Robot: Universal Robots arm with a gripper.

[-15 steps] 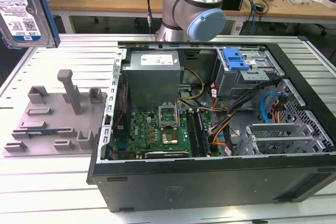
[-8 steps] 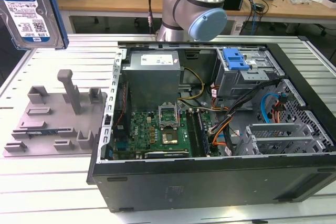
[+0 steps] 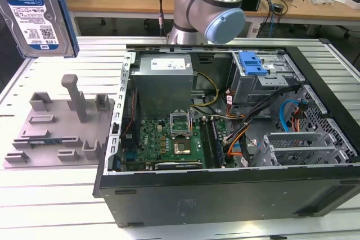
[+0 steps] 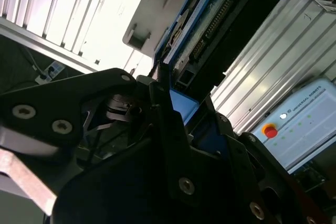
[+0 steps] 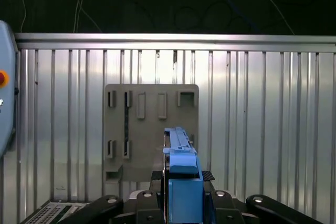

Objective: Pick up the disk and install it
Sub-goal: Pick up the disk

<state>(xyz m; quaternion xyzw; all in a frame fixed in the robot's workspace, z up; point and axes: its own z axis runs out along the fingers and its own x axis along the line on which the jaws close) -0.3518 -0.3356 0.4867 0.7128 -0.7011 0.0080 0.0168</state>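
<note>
Upright, the disk (image 3: 36, 18) was gripped by its edges in the closed pincer (image 5: 182, 176), seemingly high enough to clear the pegged grey plate (image 5: 152, 129) beneath the pincer.

High exterior view over case (image 3: 214, 198) and table (image 3: 56, 195); both wrist views close along the disk (image 5: 182, 190).

Even light is filling the exterior view; glare is bleaching the ribbed table (image 4: 100, 14) in the second wrist view.
</note>
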